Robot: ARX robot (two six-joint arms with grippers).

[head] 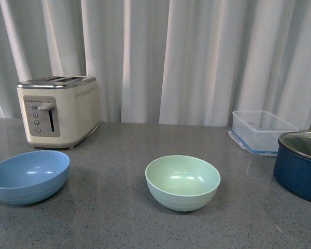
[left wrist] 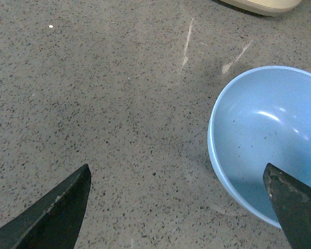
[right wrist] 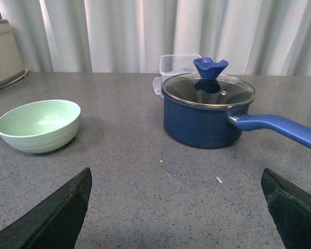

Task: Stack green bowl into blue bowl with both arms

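The pale green bowl [head: 183, 182] stands upright and empty in the middle of the grey counter; the right wrist view shows the green bowl [right wrist: 39, 125] off to one side. At the front view's left edge sits the light blue bowl [head: 29, 176], also empty. My left gripper [left wrist: 177, 179] is open above the counter, one of its fingertips [left wrist: 295, 207] over the blue bowl [left wrist: 269, 140] rim. My right gripper [right wrist: 176, 181] is open over bare counter, apart from both bowls. Neither arm shows in the front view.
A cream toaster [head: 58, 110] stands behind the blue bowl. At the right are a clear plastic container [head: 262, 131] and a dark navy lidded pot [head: 300, 166]; the pot's [right wrist: 207, 111] long blue handle [right wrist: 280, 128] points sideways. White curtains hang behind the counter.
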